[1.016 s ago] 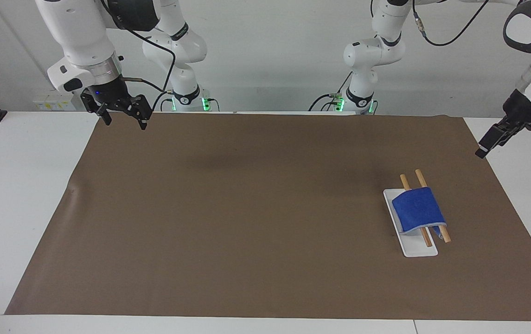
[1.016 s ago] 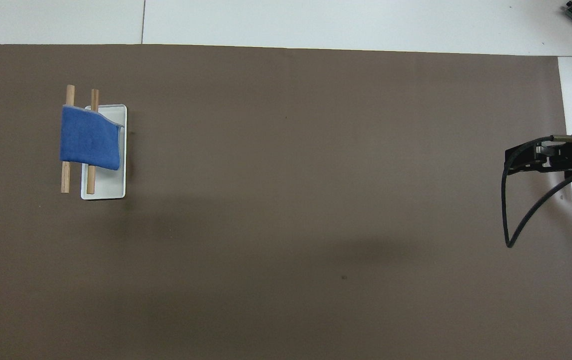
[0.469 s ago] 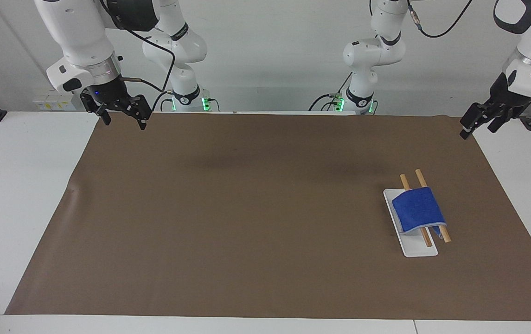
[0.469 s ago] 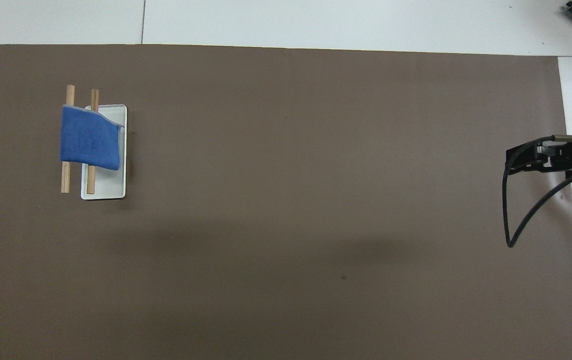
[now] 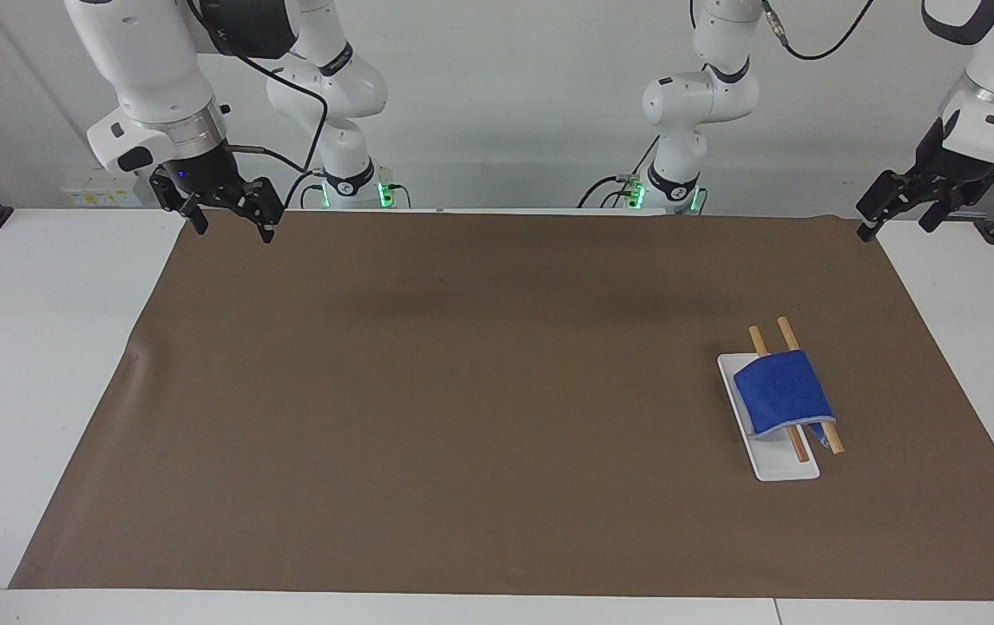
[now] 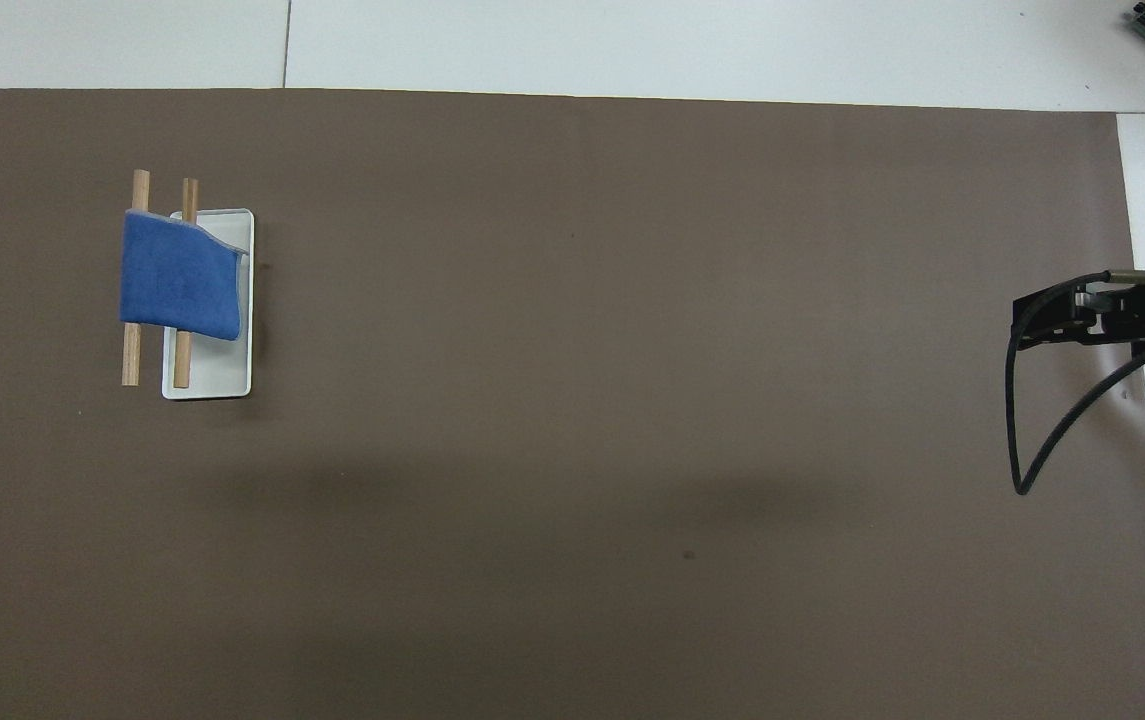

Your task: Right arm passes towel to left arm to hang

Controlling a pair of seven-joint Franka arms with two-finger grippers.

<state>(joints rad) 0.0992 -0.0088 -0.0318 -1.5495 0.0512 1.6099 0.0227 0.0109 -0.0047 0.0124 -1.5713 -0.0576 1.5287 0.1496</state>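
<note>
Towel [image 5: 781, 391] draped over two dowels [image 5: 793, 385]; no readable writing; left gripper [image 5: 896, 201] and right gripper [image 5: 229, 213] both spread, empty

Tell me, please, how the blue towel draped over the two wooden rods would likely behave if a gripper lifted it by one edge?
The towel sags over both rods and one corner droops toward the white tray, so it is probably floppy and would hang limp. It looks thin, so likely light. Being merely draped, it may slide off the rods when tugged.

Facing view: high, looking across the mat [image 5: 462, 391] at the robots.
Overhead view: steeply down.
Shared: mat.
</note>
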